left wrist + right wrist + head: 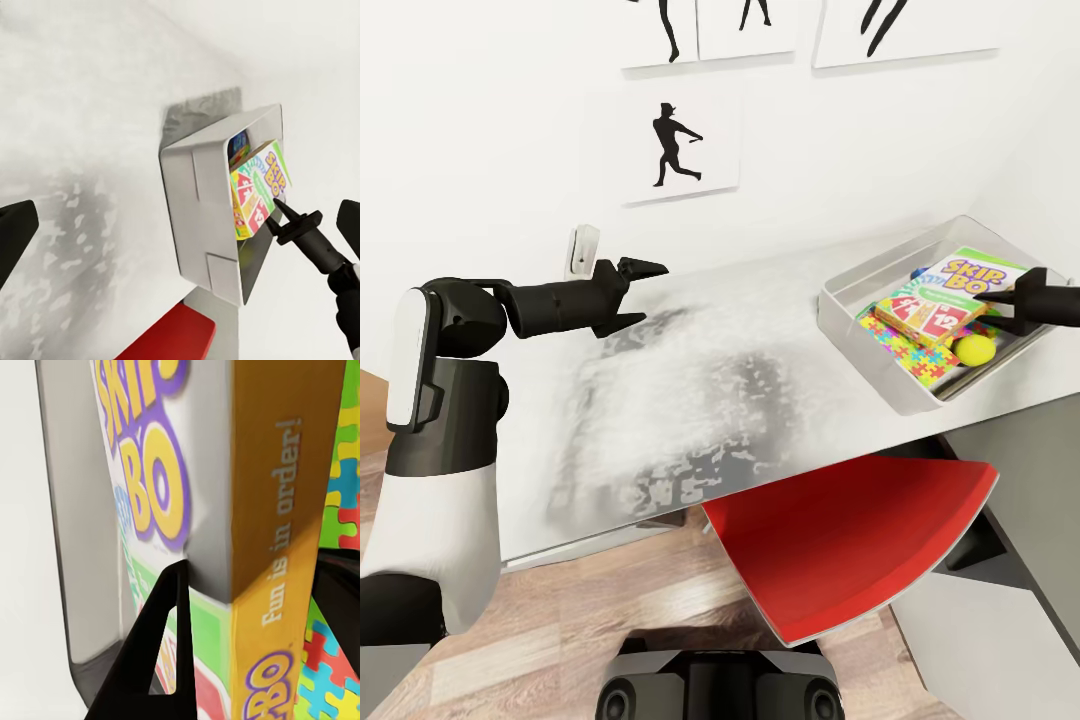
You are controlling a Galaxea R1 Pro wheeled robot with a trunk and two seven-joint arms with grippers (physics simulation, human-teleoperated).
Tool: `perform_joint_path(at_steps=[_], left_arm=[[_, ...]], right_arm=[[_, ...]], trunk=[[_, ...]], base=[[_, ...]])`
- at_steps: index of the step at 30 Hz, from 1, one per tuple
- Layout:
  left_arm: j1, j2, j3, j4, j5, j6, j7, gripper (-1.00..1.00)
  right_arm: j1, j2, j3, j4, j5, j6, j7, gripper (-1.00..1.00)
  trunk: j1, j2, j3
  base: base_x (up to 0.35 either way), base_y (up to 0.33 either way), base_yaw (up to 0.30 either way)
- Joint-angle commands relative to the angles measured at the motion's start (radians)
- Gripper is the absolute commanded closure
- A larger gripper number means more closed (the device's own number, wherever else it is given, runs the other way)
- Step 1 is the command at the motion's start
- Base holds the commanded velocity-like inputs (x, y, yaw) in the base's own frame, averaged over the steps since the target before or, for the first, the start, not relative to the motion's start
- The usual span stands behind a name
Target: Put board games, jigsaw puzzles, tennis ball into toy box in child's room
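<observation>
Toy box (850, 320) holds Skip-Bo game (945, 295), puzzle (905, 350), ball (974, 349); right gripper (992, 298) clamped on game; left gripper (645, 290) spread.

White wall with black silhouette prints (676, 148), wood-plank floor (570, 610), red chair seat (850, 540) at desk edge

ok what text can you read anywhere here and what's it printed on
"SKIP-BO": top of the game box in the toy box.
"Fun is in order!": orange side of that box.
"BO": lower on the same side.
The red cards pictured on the lid carry marks too small to read.
</observation>
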Motion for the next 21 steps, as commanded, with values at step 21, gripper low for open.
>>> perform_joint_path(at_steps=[21], left_arm=[[-0.002,0.000,0.000,-0.001,0.009,0.001,0.009,-1.00]], right_arm=[[0.004,0.002,-0.004,-0.004,0.011,0.003,0.016,1.00]], trunk=[[0.001,-0.002,-0.001]], base=[[0.001,0.000,0.000]])
